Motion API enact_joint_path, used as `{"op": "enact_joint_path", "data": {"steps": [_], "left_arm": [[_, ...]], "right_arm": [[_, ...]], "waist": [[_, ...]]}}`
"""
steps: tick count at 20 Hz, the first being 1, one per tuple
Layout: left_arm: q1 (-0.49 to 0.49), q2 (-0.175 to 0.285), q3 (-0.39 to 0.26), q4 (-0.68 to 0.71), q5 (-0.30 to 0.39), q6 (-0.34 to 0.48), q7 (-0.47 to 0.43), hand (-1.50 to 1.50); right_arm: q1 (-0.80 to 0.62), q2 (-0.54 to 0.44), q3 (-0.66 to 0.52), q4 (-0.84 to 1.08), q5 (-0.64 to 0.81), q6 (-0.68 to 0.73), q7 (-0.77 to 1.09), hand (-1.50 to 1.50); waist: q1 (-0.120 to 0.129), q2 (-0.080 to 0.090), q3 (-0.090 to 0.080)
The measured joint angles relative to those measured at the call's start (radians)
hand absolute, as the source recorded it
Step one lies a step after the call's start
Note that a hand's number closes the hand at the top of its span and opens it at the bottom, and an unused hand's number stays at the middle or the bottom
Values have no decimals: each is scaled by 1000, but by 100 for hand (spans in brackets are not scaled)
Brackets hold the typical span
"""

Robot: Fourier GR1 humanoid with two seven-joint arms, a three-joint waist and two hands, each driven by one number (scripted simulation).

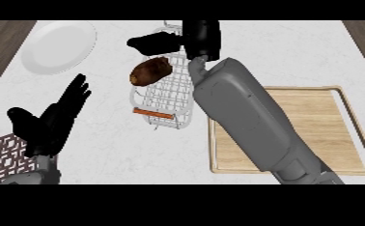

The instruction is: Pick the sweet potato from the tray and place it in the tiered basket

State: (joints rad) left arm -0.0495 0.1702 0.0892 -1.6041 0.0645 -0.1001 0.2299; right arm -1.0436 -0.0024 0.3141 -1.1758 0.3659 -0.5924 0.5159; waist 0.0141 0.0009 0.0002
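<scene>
- Right hand: black, over the far end of the white wire tiered basket. Fingers reach out toward the basket's left side, uncurled, with nothing in them.
- Brown oval sweet potato: lies inside the basket, in its far half, against the left side. It sits just nearer than the right hand's fingers; a small gap shows between them.
- Right grey forearm: runs slantwise from the basket's far right corner toward the near right. It hides the basket's right rim.
- Short orange bar: lies across the basket's near end, well apart from the sweet potato.
- Pale wooden rectangular tray: just right of the basket; its left part is covered by the forearm. The part that shows carries nothing.
- White round plate: left of the basket, toward the far side, well apart from it.
- Left hand: black, left of the basket's near end, fingers straight and pointing up, resting.
- Dark patterned object: far left of the basket, cut by the edge; cannot identify it.
- White marbled counter: carries everything listed.
</scene>
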Motion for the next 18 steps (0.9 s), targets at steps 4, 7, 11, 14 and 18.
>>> {"op": "enact_joint_path", "data": {"steps": [4,7,11,14,18], "left_arm": [[14,5,10,-16,7,-5,3,0],[-1,4,12,-14,9,0,23,0],[-19,20,35,4,26,-14,28,0],[-23,13,32,9,19,-7,26,0],[1,16,38,7,22,-21,1,0]], "right_arm": [[32,-14,-94,-74,-56,-31,-18,-150],[74,-52,-153,-130,-78,-37,-36,-150],[116,-141,-240,-219,-107,-13,-9,-150],[154,-223,-322,-266,-157,33,-10,-150],[252,-327,-431,-346,-254,123,-40,-150]], "waist": [[-7,-1,0],[-13,-2,0],[-21,-3,0],[-22,-3,0],[-22,-3,0]]}}
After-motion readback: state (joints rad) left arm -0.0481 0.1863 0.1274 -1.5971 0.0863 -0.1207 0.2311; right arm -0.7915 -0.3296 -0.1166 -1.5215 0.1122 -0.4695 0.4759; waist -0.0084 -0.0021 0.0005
